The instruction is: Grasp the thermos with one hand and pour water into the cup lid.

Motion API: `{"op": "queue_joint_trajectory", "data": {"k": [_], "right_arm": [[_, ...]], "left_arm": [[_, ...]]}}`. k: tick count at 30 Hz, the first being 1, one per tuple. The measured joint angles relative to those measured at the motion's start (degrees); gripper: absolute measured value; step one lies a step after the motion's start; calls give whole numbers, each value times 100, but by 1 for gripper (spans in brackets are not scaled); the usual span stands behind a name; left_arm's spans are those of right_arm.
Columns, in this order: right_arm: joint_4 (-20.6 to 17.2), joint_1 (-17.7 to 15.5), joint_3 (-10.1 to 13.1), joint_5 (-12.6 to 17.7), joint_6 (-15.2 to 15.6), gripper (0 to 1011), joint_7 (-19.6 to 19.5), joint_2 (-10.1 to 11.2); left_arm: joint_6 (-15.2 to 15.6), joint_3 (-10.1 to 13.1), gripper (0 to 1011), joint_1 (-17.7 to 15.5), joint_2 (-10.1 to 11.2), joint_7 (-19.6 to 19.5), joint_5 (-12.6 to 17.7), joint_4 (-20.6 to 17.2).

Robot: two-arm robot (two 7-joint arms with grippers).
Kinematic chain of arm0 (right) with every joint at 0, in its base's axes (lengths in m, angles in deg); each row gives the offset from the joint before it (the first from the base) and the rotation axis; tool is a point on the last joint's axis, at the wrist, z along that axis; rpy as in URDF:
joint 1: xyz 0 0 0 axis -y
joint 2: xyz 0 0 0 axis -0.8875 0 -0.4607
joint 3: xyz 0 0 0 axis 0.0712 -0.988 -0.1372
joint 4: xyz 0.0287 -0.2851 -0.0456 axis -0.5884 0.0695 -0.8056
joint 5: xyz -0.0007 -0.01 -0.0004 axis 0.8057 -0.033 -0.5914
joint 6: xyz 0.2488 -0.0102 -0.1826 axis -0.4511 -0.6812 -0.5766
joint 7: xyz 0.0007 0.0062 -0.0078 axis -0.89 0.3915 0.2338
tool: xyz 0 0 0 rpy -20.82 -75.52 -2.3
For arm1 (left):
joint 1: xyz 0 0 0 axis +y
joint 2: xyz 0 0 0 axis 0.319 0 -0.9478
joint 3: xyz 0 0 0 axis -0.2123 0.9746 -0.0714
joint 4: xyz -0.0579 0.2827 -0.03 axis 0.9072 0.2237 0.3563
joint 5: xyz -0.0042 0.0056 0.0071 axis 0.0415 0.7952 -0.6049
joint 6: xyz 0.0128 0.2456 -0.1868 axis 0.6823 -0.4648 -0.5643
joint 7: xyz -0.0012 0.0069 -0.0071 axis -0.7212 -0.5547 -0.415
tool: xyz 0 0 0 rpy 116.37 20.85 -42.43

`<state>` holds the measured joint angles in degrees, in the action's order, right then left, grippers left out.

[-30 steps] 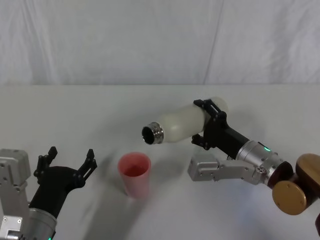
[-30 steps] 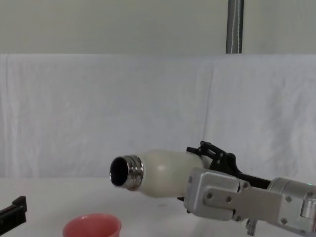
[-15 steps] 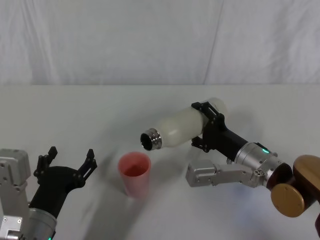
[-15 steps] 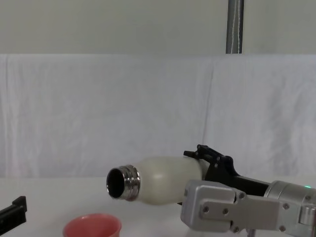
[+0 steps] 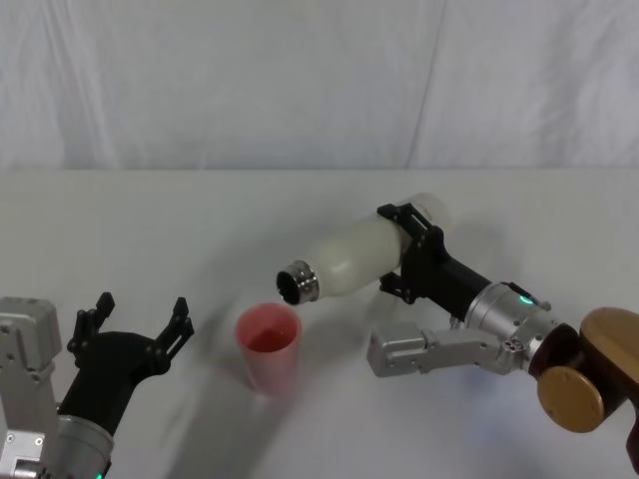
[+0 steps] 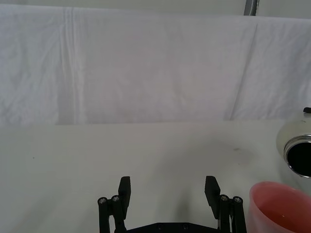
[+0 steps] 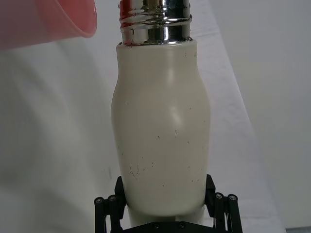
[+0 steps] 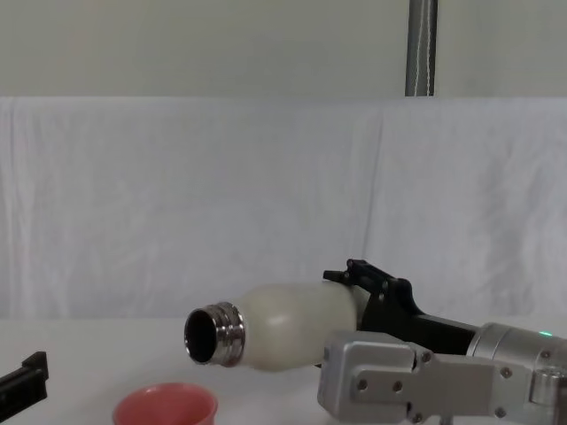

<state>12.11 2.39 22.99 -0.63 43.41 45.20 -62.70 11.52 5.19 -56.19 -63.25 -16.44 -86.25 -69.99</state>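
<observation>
Head view: right gripper [image 5: 411,251], jaws clamped on the tilted thermos [image 5: 349,259], should lower its steel mouth slowly over the cup lid [image 5: 268,347] standing on the surface [image 5: 200,220]; left gripper [image 5: 135,321] idles, jaws apart.

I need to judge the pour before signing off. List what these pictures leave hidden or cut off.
- Water level inside the tall cream-white matte thermos: its steel mouth looks dark in head and chest views.
- Base of the small salmon-pink cup lid: cut off by the chest view's lower edge.
- Any water stream: none can be made out.
- Thermos bottom: covered by the right end effector in the right wrist view.
- Left end effector: open, beside the cup.
</observation>
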Motion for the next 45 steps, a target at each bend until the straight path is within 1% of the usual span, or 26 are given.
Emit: {"op": "queue_joint_trajectory", "data": {"k": [26, 45], "right_arm": [[131, 185, -177, -189, -69, 952, -196, -47], [67, 200, -241, -237, -136, 952, -265, 11]], "left_arm": [[0, 0, 1001, 0, 0, 0, 0, 0], [0, 0, 1001, 0, 0, 0, 0, 0]]}}
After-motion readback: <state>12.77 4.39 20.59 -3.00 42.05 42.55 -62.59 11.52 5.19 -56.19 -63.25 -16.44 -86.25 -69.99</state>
